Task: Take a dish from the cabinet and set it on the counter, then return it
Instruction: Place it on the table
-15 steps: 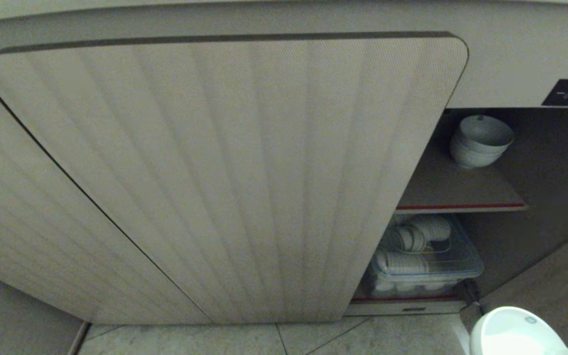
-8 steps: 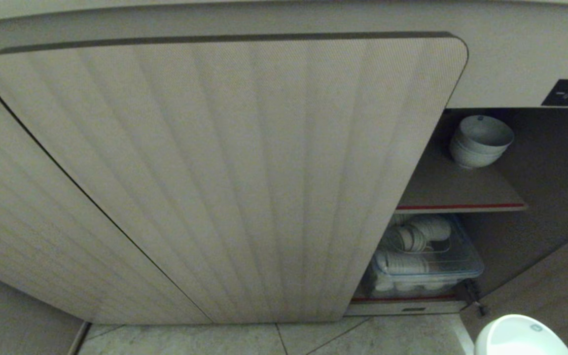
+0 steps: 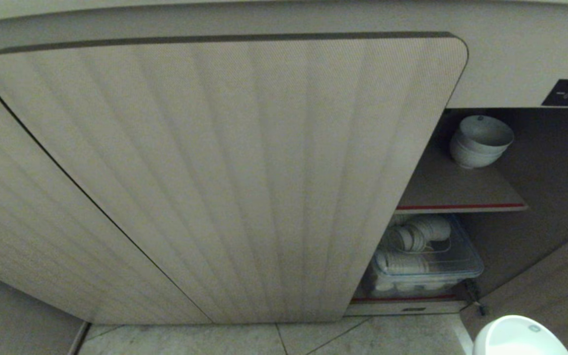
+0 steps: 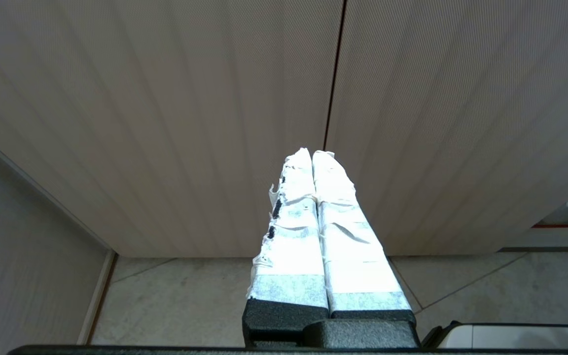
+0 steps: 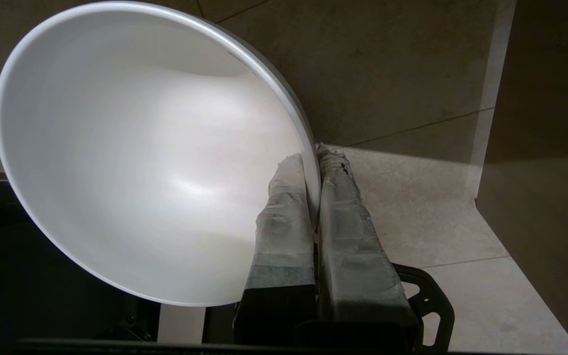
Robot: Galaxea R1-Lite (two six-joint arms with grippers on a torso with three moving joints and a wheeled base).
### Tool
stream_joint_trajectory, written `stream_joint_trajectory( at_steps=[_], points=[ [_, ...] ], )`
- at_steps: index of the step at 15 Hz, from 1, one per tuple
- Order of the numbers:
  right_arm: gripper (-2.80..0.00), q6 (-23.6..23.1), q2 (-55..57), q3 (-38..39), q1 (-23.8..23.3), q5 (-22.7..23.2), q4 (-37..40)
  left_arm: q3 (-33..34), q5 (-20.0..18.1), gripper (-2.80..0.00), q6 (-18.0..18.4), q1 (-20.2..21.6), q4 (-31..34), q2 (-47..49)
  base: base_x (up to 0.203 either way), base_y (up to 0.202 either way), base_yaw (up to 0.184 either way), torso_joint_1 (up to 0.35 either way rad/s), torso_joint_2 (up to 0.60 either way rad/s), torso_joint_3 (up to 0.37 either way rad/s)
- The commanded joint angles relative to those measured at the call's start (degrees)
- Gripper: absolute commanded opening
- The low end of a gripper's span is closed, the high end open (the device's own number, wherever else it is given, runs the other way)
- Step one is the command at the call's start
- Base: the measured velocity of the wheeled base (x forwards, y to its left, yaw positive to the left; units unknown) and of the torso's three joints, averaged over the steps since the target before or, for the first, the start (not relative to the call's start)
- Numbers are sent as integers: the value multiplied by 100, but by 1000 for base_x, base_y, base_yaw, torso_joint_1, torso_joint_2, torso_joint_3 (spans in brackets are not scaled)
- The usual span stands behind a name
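Note:
The dish (image 5: 136,162), a plain white bowl, fills the right wrist view; my right gripper (image 5: 313,158) is shut on its rim, one taped finger inside and one outside. In the head view the dish (image 3: 518,337) shows at the bottom right corner, above the floor and in front of the open cabinet (image 3: 550,187); the right gripper itself is out of that view. The counter is out of view. My left gripper (image 4: 312,154) is shut on nothing, parked in front of the closed ribbed doors (image 4: 215,123).
A stack of white bowls (image 3: 480,141) sits on the upper shelf (image 3: 461,197). Below it a clear bin (image 3: 424,266) holds more white dishes. The big ribbed door (image 3: 225,172) covers the left of the cabinet. An open door panel (image 3: 550,291) stands at the right. Tiled floor (image 3: 274,340) lies below.
The dish has sunk a little toward the bottom right corner of the head view. The small metal part at the right edge has slipped almost out of view.

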Motion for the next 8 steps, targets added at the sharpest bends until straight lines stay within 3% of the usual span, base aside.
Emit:
stream_joint_trajectory(
  at_steps=[1,8],
  points=[
    [-280,-2,28,28,36,7,11,1,0,-280,-2,-3,-4,0,0,0,0,0,0,0],
    [-280,-2,82,1,88,7,-7,1,0,-280,-2,5,5,0,0,0,0,0,0,0]
  ],
)
